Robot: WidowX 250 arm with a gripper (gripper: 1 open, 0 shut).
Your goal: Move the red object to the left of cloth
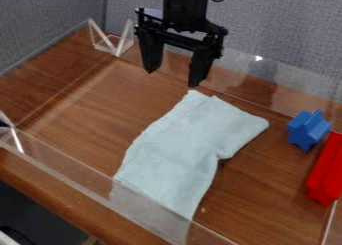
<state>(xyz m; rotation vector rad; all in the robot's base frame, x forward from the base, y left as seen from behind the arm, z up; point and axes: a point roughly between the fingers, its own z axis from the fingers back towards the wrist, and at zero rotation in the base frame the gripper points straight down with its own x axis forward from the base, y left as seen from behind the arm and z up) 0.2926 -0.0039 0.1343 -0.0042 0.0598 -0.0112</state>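
And here we are with the claw (175,73) up at the far side of the table (80,104), fingers spread wide, nothing between them, hanging beyond the top end of the cloth (194,154). The target, the red block (326,173), lies over at the right edge of the view, partly cut off by the frame, with the blue block (309,130) just beyond its far end. So the step in hand, as I read it, is the approach: across to the right and toward the camera, staying high enough to pass over the blue block without a nudge. The red block looks long and narrow, running mostly from near to far, so the smart play is to turn the fingers until they straddle its narrow width, one down each long side, and aim around its middle for a balanced lift. Go too near that far end and a finger could clip the blue one! Come straight down, close squarely, and check the grip before rising. Then it's a good clean lift, because the cloth is rumpled and lies right across the likely route; a dragging block would bunch it up. Taking left as the camera sees it, the bare wood beyond the cloth's left edge looks the place to lower it, flat and gently, before letting go.
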